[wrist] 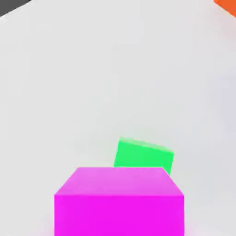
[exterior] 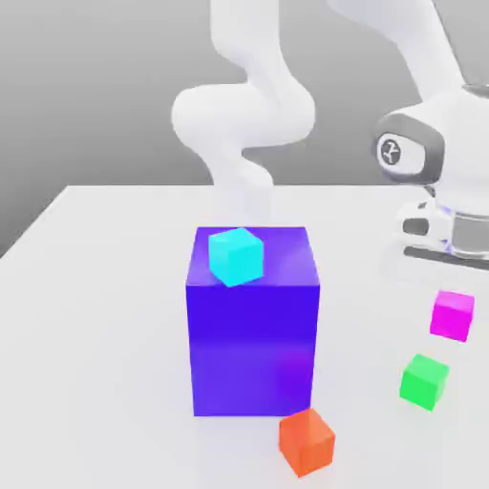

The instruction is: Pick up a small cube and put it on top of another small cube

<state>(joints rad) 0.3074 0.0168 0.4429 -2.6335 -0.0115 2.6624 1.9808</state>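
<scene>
One blue block (exterior: pixel 253 349), four cubes: cyan cube (exterior: pixel 236 257) atop it, orange cube (exterior: pixel 307 443), green cube (exterior: pixel 423 382), pink cube (exterior: pixel 452 316) grasped by the fingers.

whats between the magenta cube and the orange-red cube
In the exterior view, the green cube sits roughly between the magenta cube and the orange-red cube, nearer the magenta one.

The magenta cube (wrist: pixel 119 215) sits near, partly hiding the farther green cube (wrist: pixel 144 155), with the orange cube (wrist: pixel 227 5) well apart from both.
</scene>
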